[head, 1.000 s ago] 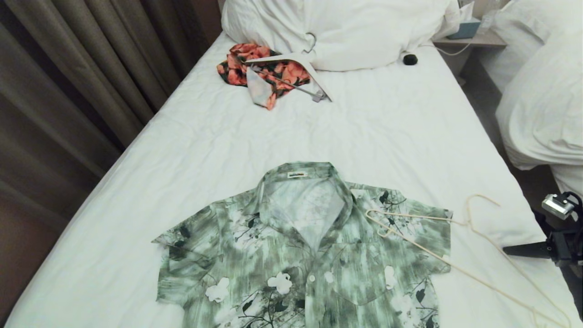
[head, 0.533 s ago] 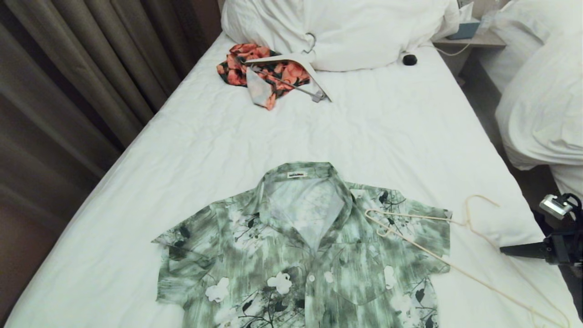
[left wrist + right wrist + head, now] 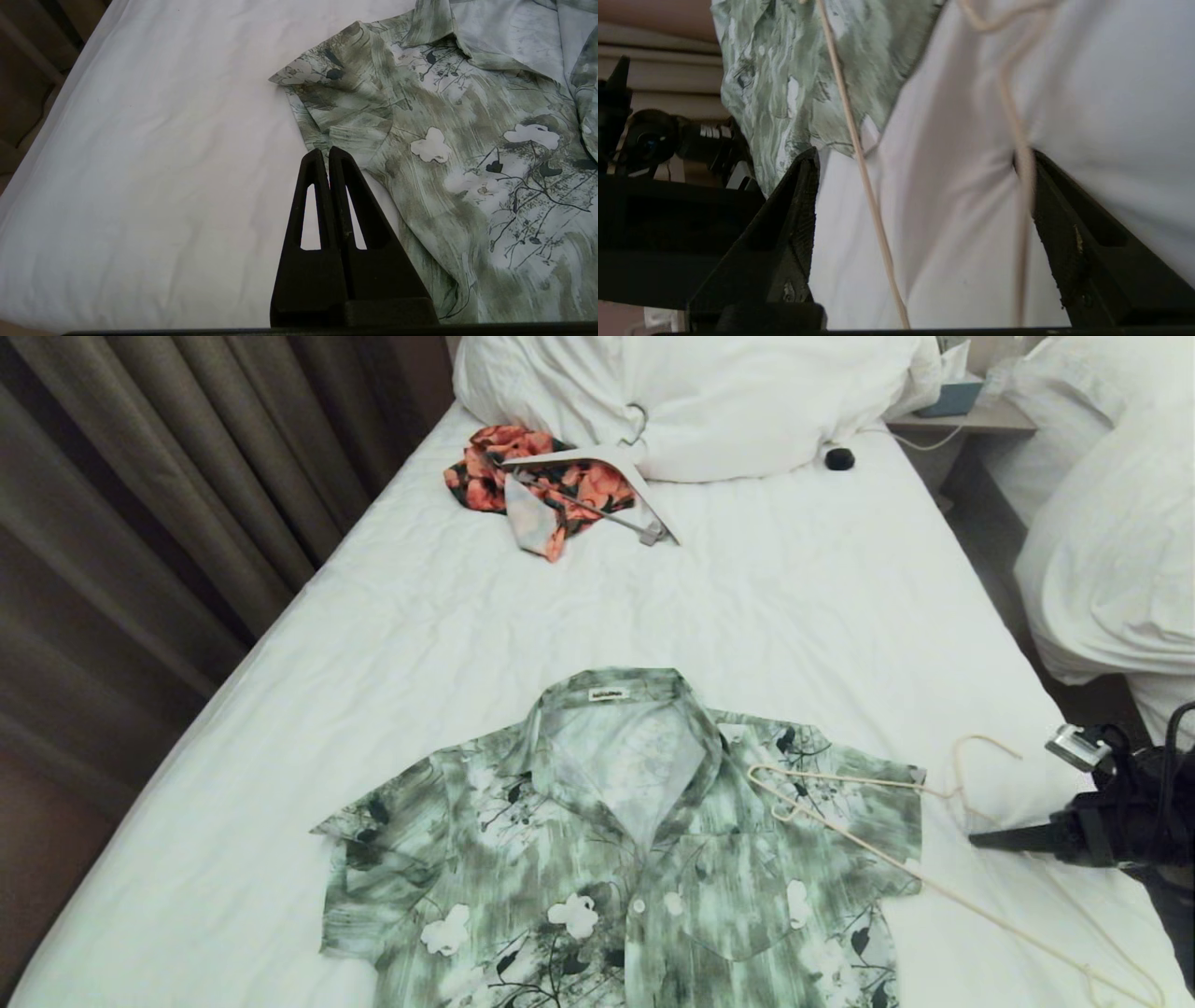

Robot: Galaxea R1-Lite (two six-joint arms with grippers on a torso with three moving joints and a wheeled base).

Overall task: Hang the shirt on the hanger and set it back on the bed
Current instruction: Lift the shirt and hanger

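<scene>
The green-and-white floral shirt (image 3: 616, 840) lies flat and face up on the bed (image 3: 747, 607), collar toward the pillow. The thin cream hanger (image 3: 845, 778) rests partly on the shirt's sleeve on my right, its hook on the sheet beside it. My right gripper (image 3: 990, 840) reaches in from the bed's right edge, low over the sheet, just short of the hook. In the right wrist view this gripper (image 3: 920, 158) is open wide, with two hanger (image 3: 859, 158) wires running between its fingers. My left gripper (image 3: 327, 154) is shut and empty beside the shirt's (image 3: 467, 140) other sleeve.
An orange-red floral garment under a wide white hanger (image 3: 560, 485) lies near the bunched white duvet (image 3: 700, 401). A small black object (image 3: 840, 457) sits by the duvet. A neighbouring bed (image 3: 1111, 551) stands to the right, curtains (image 3: 140, 523) to the left.
My right gripper has slid in from the picture's right edge, leftward over the sheet toward the hanger. Shirt and hanger lie as before.
</scene>
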